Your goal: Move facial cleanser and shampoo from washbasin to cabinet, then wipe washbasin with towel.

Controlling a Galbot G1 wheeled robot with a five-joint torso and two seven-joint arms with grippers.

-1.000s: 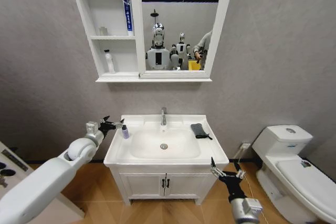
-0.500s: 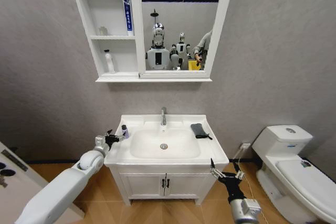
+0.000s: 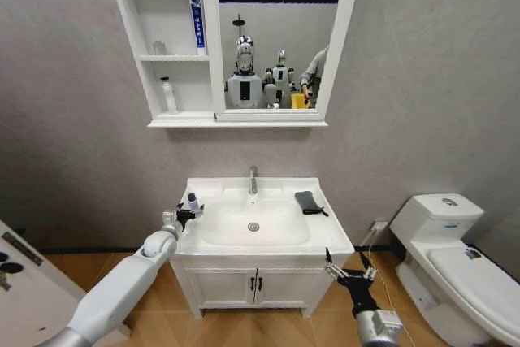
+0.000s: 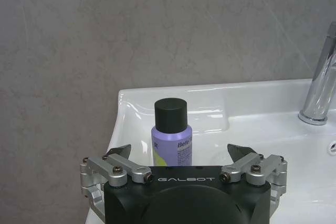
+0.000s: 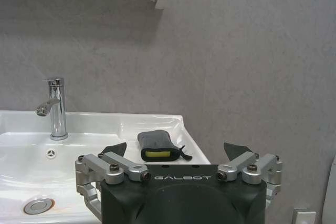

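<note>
The purple bottle (image 4: 172, 135) with a black cap stands upright on the left rim of the washbasin (image 3: 244, 243), between the spread fingers of the left gripper (image 4: 180, 162), so it seems placed there for a side grasp that is not yet closed. The left arm reaches low from the left, level with the rim. The right gripper (image 5: 176, 156) waits with fingers open in front of the basin's right corner, facing the dark towel (image 5: 159, 146) on the right rim.
</note>
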